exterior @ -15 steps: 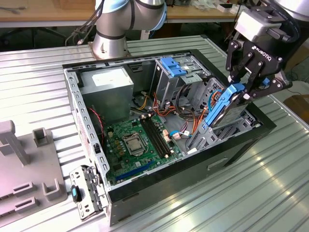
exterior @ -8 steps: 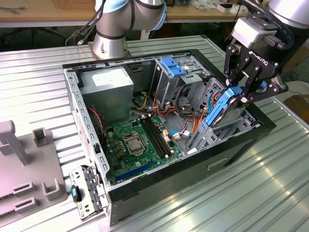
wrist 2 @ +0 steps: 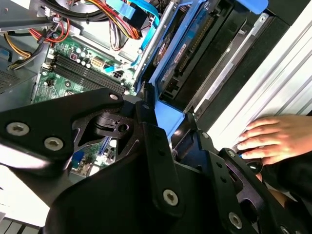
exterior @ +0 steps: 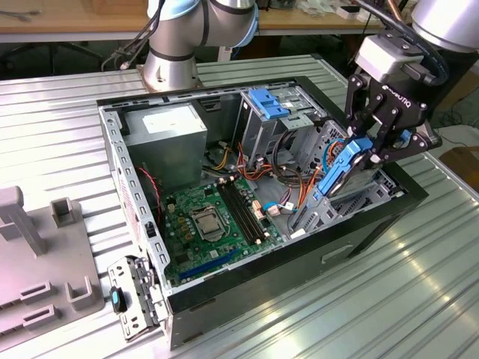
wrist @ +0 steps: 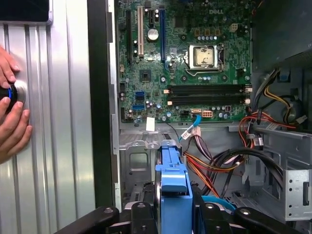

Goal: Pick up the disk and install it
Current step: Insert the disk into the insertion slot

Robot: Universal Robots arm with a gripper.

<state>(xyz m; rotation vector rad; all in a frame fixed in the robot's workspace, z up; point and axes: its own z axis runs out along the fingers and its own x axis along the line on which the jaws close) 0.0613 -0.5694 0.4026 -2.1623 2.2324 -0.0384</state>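
Room first: open black computer case (exterior: 337, 247) lies on a ribbed silver metal table (exterior: 359, 314). My black two-finger gripper (exterior: 378, 146) hangs over the case corner at the exterior view's right, just inside the black rim. Orange and black cables (exterior: 288, 176) crowd the inner side, w/ a tall grey drive cage (exterior: 269, 112) near. Claw is pinched on the flat rectangular grey-metal disk (exterior: 340, 176) in its bright blue plastic carrier. I see it tilted steeply, lower end dipping into the case. A person's hand (wrist 2: 273, 139) rests on the table outside the case wall.
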